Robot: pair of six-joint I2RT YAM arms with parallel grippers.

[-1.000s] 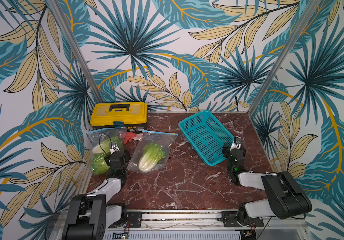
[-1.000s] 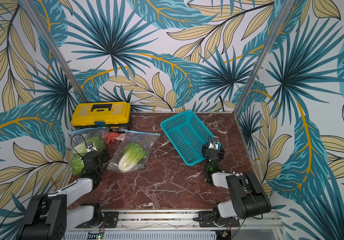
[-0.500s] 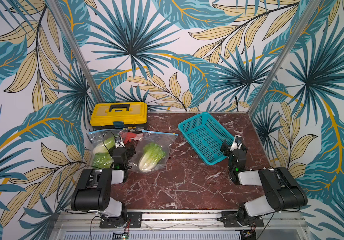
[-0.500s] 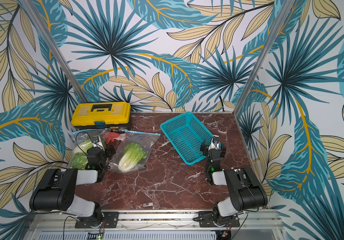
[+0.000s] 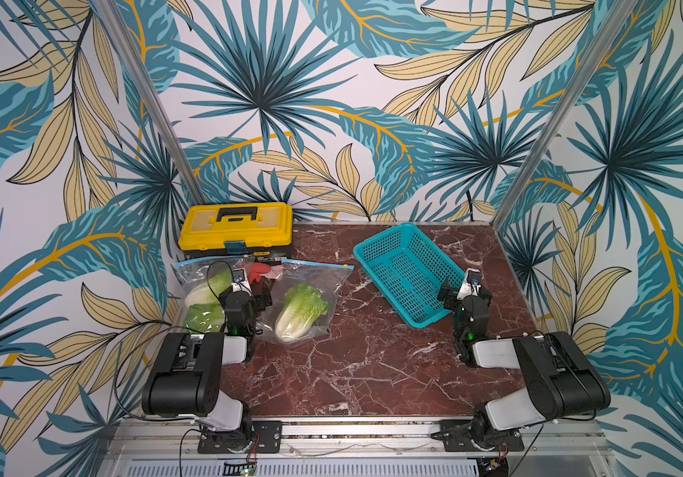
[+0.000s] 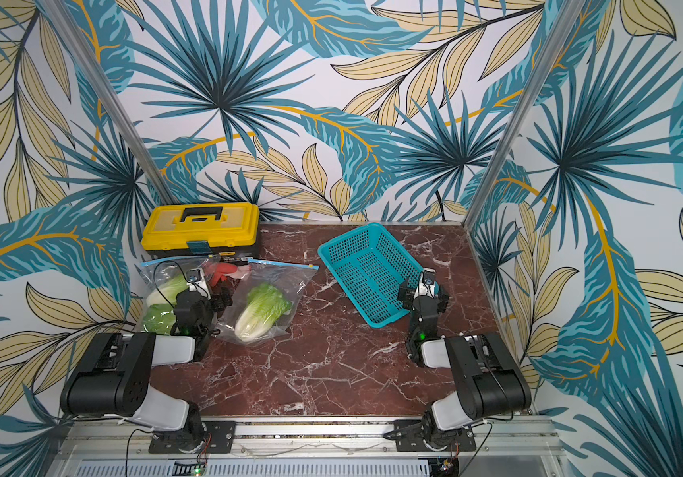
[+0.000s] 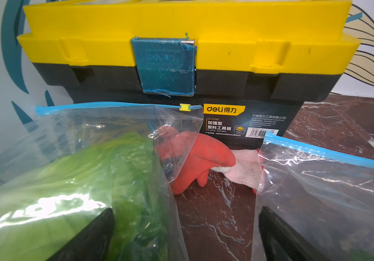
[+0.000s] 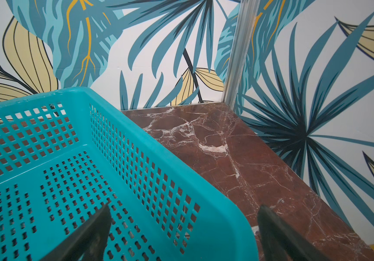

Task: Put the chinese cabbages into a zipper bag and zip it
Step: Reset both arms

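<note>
Since a second ago your left arm has folded back from the bags. The left gripper (image 5: 249, 289) and right gripper (image 8: 184, 206) now stand wide, holding nothing. All three chinese cabbages (image 5: 300, 307) are bagged: two in the zipper bag (image 5: 199, 272) at the table's left edge, one in the second bag (image 5: 319, 281) just beside it. Both seals look shut, so little seems left. The basket (image 5: 377, 243) is empty.

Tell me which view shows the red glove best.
Left wrist view: the red glove fills the middle, partly under a zipper bag corner. Both top views show only a small red patch by the left gripper. The right wrist view misses it.
</note>
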